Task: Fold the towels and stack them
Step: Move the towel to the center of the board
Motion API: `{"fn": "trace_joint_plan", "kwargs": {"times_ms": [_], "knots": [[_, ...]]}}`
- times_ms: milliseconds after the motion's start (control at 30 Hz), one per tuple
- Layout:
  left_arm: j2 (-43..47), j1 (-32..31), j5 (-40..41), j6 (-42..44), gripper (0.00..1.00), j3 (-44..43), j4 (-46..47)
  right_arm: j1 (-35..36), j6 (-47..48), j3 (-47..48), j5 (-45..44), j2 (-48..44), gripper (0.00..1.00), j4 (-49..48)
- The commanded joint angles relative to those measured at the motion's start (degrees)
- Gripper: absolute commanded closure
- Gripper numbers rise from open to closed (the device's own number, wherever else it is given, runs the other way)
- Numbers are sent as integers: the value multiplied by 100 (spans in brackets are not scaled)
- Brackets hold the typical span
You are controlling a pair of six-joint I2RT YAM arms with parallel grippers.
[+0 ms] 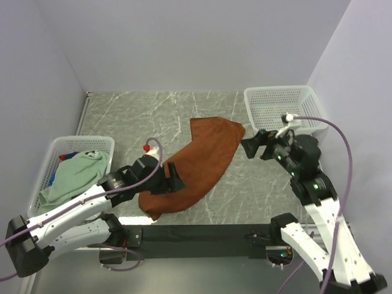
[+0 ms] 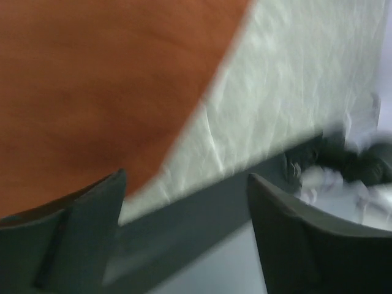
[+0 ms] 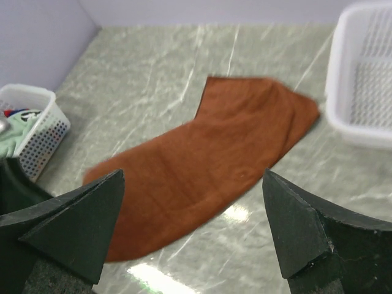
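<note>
Rust-brown towel (image 1: pixel 196 165) lies flat mid-worktop (image 1: pixel 153 116), its long axis slanting from the near-left toward the far-right corner (squarer end far, near the right basket (image 1: pixel 278 92)). The left arm reaches low across to the towel's near end, left gripper (image 1: pixel 173 177) fingers spread, holding nothing. The right arm is raised, right gripper (image 1: pixel 250 148) aimed leftward at the far end, fingers wide apart and empty.
</note>
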State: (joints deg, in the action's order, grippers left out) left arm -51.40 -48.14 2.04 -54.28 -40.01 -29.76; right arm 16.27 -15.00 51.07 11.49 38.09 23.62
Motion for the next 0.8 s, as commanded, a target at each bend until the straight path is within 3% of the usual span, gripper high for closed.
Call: {"fn": "trace_joint_plan", "kwargs": {"times_ms": [0, 100, 200, 267, 433, 500, 533, 667, 767], "knots": [[139, -336, -1230, 300, 12, -111, 664, 78, -591, -53, -111, 584, 0, -50], [-124, -530, -1278, 698, 11, -577, 366, 314, -723, 8, -426, 1453, 1, -50], [-580, -495, 126, 874, 17, -1120, 68, 604, -636, 324, -857, 2304, 14, 64], [-1202, -206, 689, 1015, 21, -1577, 84, 745, -591, 587, -1025, 2720, 19, 151], [-3037, 1304, 279, 1033, 25, -2255, 1092, 1000, -635, 686, -1307, 3670, 29, 117], [-3725, 1421, 541, 1269, 25, -2931, 1235, 1027, -653, 492, -1289, 3811, 33, -85], [-4503, 1482, 647, 1349, 25, -3256, 1088, 1062, -653, 431, -1289, 3855, 34, -198], [-6280, 1615, 973, 1701, 25, -5397, 534, 1220, -574, 299, -1351, 4057, 35, -270], [-7152, 1676, 1140, 1991, 28, -6278, 497, 1264, -600, 176, -1360, 4084, 35, -401]]}}
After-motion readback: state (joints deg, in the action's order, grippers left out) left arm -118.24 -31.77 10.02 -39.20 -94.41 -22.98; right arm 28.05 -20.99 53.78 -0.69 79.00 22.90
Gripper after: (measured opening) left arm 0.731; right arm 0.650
